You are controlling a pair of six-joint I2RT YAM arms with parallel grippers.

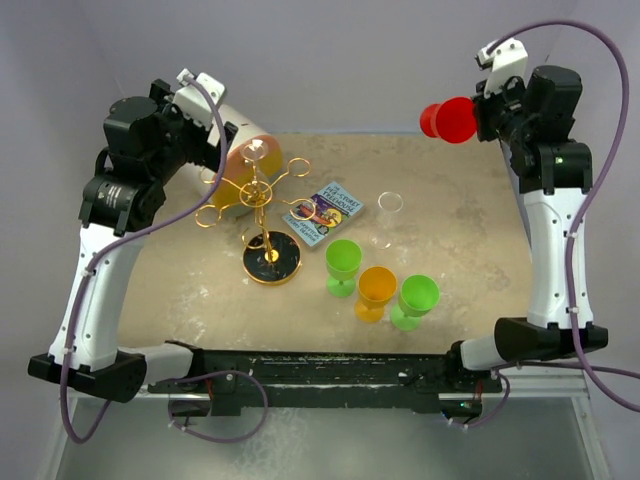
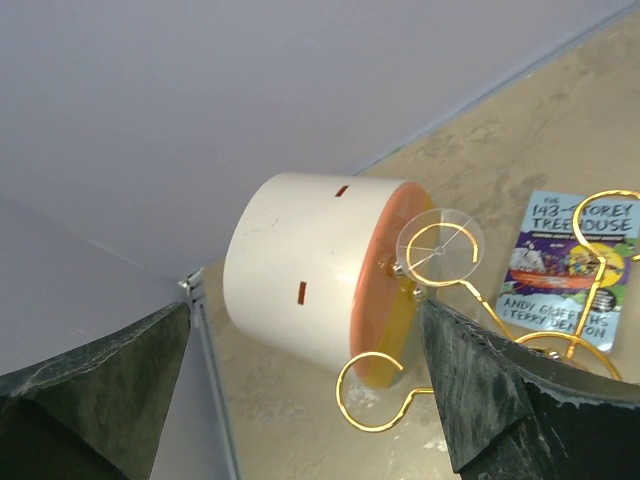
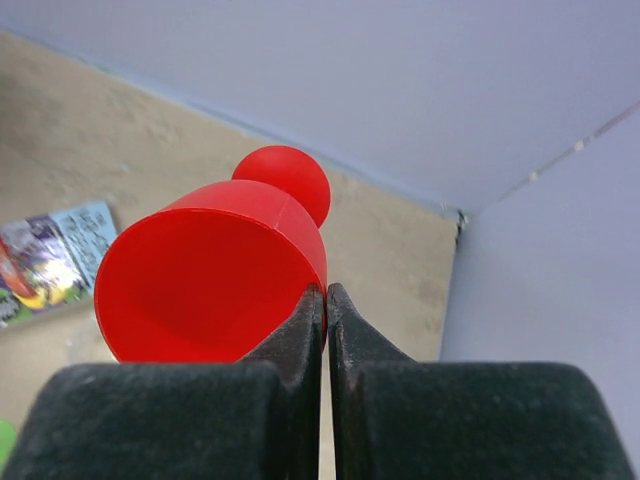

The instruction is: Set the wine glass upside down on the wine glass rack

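Tabletop [image 1: 460, 250] bears the wine glass rack [image 1: 270, 262]. Left gripper [image 2: 300, 400] fully open, empty; right gripper [image 3: 326, 295] clamps red wine glass [image 3: 210, 280].

Paperback book [image 2: 560, 270] with cover face up, title at top reading "THE 143-STOREY TREEHOUSE", a letter or two of it hidden, authors' names at bottom reading "ANDY GRIFFITHS" and "TERRY DENTON", too small to read from overhead, nothing else legible.
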